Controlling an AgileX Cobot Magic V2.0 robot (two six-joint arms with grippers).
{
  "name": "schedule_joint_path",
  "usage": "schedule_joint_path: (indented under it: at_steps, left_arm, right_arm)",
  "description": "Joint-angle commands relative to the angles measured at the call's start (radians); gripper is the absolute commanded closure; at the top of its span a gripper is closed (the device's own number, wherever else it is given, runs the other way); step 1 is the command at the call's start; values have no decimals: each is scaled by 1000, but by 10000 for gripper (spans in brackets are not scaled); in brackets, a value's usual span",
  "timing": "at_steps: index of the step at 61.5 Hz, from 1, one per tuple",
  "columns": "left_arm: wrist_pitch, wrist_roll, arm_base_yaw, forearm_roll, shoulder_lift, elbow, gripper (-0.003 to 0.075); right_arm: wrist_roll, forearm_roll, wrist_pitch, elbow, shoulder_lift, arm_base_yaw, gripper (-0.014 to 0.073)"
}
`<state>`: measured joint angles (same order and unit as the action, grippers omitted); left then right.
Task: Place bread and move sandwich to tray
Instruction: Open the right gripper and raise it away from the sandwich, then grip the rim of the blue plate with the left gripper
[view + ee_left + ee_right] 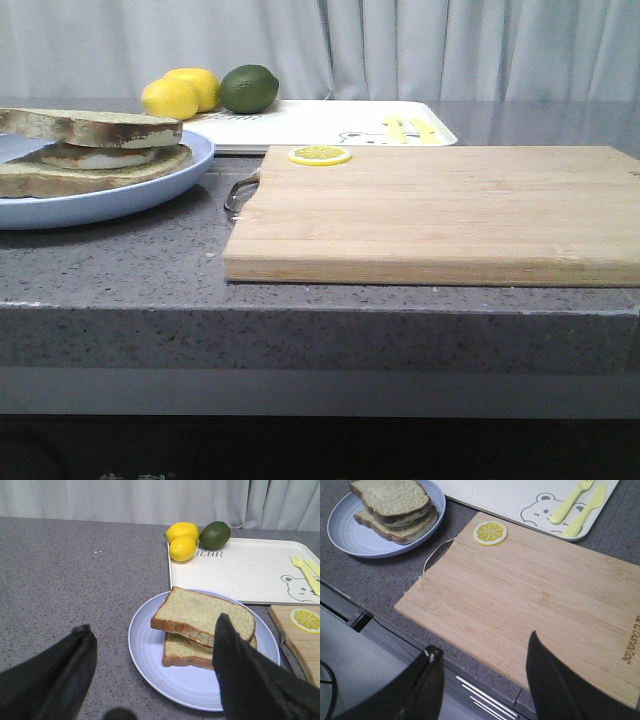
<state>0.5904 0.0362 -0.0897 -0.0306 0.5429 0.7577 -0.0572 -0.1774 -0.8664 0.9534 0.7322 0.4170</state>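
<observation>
While both grippers hang with jaws apart and empty, the sandwich (202,630) sits stacked on its blue plate (150,660), beside the cutting board (430,210) and near the white tray (240,570).

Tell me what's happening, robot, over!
Both tools open, holding nothing: left tool over the plate, right tool over the cutting board. Sandwich stacked on the plate, not yet on the tray. Lemons and lime sit at the tray's corner.
</observation>
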Motion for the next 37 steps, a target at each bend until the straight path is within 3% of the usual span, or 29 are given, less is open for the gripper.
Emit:
schedule_joint_path:
  at_steps: [1,19,37]
  left_arm:
    - [-76,8,0,-3,12,30,227]
    - [-36,8,0,11,18,42,227]
    - [343,8,2,111,258,262,227]
  right_arm:
    - [0,-2,88,-23,-48,-4,192]
    - [0,-8,88,-46,-78,-4,192]
    - [0,-8,88,-46,-78,-4,192]
